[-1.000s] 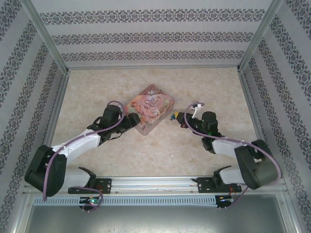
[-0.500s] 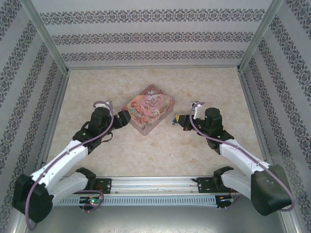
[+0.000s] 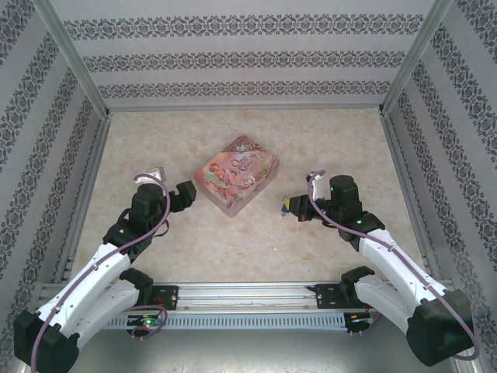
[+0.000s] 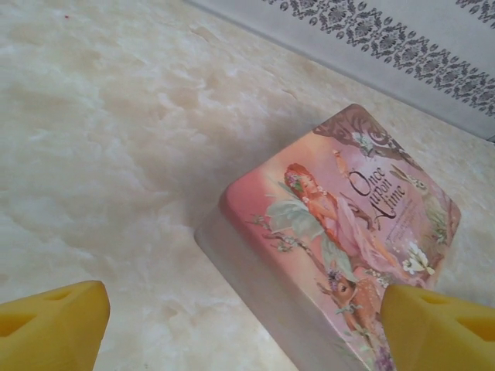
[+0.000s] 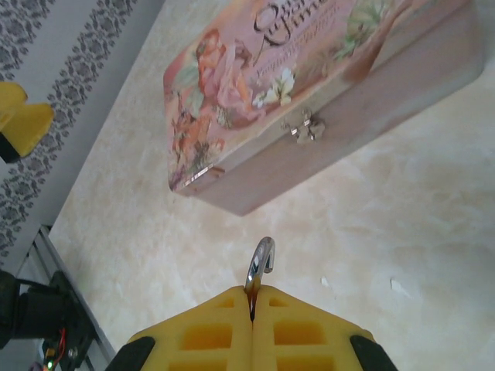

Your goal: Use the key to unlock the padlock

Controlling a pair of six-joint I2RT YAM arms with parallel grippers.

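Padlock (image 5: 261, 264) sits pinched in the right gripper (image 5: 252, 297), whose fingers are pressed tight together on it, only a silver curve of it poking out, near the tin's (image 5: 309, 100) front wall. Left gripper (image 3: 184, 196) hangs wide open and empty, just left of the tin, not touching it.

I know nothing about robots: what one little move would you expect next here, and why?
Probably the right gripper lowers to the bare table and lets go. It is shut on the padlock, whose silver shackle pokes out clear of the tin and its clasp, so the tin looks freed. The left gripper is open, holding nothing.
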